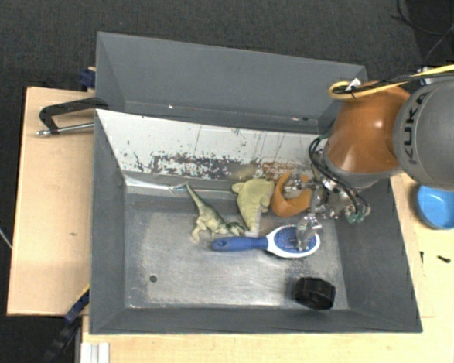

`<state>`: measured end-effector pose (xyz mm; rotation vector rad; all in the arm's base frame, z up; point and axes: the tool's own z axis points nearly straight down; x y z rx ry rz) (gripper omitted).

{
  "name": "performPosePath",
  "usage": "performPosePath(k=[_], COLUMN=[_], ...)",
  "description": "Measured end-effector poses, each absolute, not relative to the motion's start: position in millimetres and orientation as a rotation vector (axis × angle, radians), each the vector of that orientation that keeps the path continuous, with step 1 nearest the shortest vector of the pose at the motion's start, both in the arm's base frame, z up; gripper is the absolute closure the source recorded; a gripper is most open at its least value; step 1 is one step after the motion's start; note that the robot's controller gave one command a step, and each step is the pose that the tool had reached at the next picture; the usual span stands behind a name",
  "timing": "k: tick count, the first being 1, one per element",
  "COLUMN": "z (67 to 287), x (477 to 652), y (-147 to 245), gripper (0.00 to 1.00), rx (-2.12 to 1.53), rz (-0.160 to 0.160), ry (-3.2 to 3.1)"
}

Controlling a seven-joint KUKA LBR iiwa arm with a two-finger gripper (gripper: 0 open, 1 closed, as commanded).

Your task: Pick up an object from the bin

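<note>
My gripper [307,230] reaches down at the right side of the bin, its metal fingertips right over the round head of a blue and white brush [269,243]. The brush lies flat, its blue handle pointing left. Just behind the gripper, an orange rounded thing [286,200] sits against the back wall, partly hidden by the gripper. A pale green floppy toy [252,199] lies to the left of it. I see nothing between the fingers.
A pale yellow-green dinosaur figure [210,218] stands left of the brush handle. A black round cap [314,292] lies near the front right corner. The arm with its orange cover hangs over the bin's right rim.
</note>
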<state>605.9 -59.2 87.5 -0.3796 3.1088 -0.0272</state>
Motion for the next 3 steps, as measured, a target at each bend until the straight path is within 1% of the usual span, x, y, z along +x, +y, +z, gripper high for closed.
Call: performPosePath(k=[1,3], z=[87.7,87.5], x=[605.0,604.8], y=[-66.4,-65.2], gripper=[1.00,1.00], rx=[-0.375,-0.379], rz=[-0.015,-0.015], ry=[3.113,3.114])
